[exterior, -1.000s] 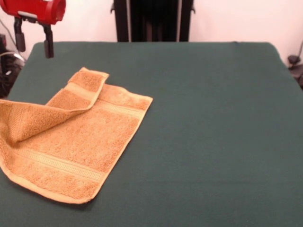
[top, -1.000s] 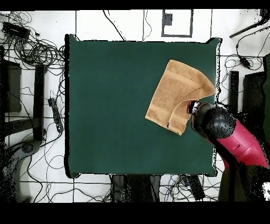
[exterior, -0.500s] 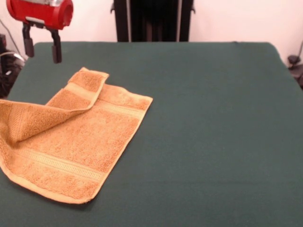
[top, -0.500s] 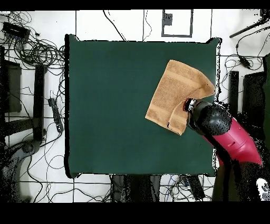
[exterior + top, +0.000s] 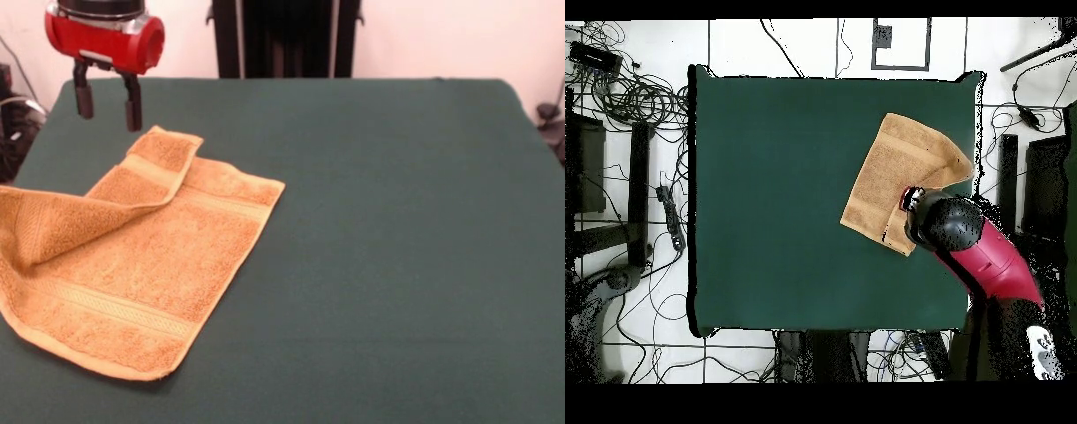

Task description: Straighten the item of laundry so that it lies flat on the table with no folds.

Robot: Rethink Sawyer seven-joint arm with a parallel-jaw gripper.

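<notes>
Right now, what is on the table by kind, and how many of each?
Towel: 1, one corner folded over
Gripper: 1, open, empty, above the table near the folded corner
Total: 2

A small golden-orange terry towel (image 5: 132,265) lies on the dark green cloth-covered table (image 5: 397,247), near its left edge, with 1 corner folded over onto itself. The red-bodied gripper (image 5: 108,108) hangs above the towel's far corner, its 2 dark fingers (image 5: 132,113) apart.
</notes>
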